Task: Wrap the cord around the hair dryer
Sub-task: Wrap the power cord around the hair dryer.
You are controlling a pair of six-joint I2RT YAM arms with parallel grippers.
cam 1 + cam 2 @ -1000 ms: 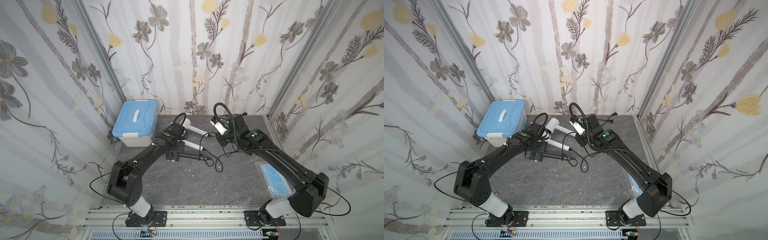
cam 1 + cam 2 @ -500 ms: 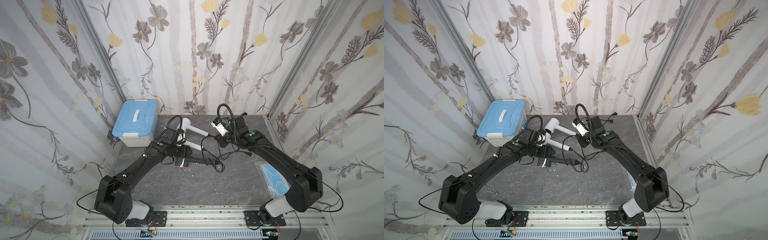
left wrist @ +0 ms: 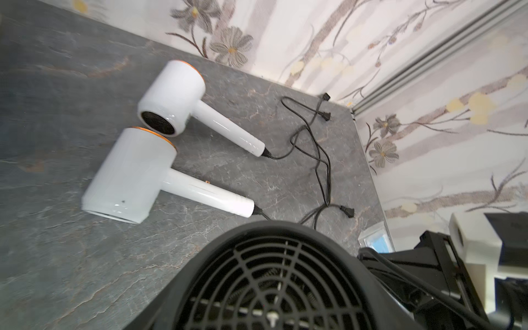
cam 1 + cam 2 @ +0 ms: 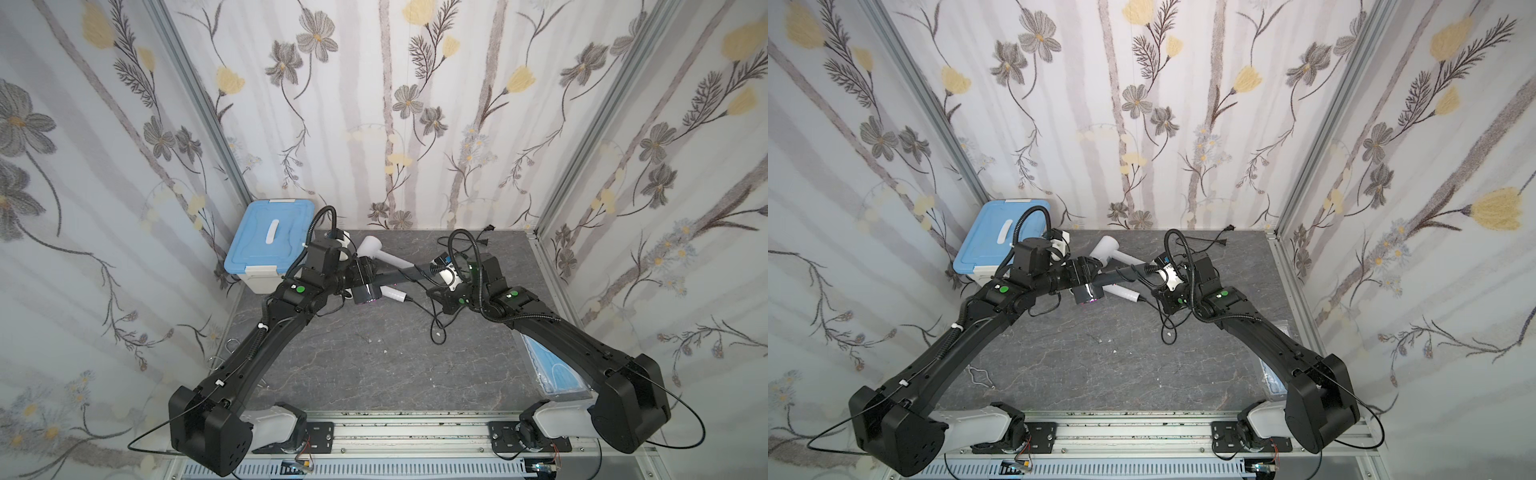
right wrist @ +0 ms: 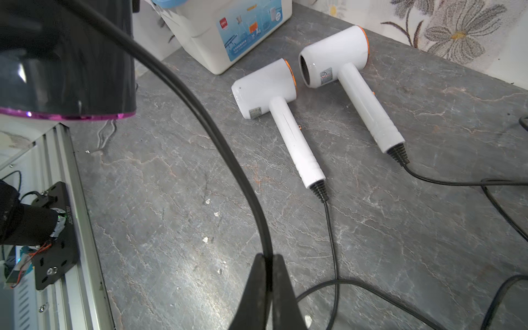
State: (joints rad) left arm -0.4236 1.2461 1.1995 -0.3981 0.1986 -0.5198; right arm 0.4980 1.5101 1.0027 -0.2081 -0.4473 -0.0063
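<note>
The left claw [image 4: 362, 273], jaws spread, grips the black purple-rimmed plastic hair dryer [image 4: 368, 296] above the grey tabletop [image 4: 374, 365]. Its thick black cord [image 5: 228, 154] is pinched in the closed right claw [image 5: 267, 260].

The black hair dryer [image 5: 65, 63] is glossy plastic, as are the white dryers [image 5: 267, 85] — the cord [image 5: 205, 120] looks like smooth rubber, the tabletop [image 5: 160, 183] like matt, veined stone.
</note>
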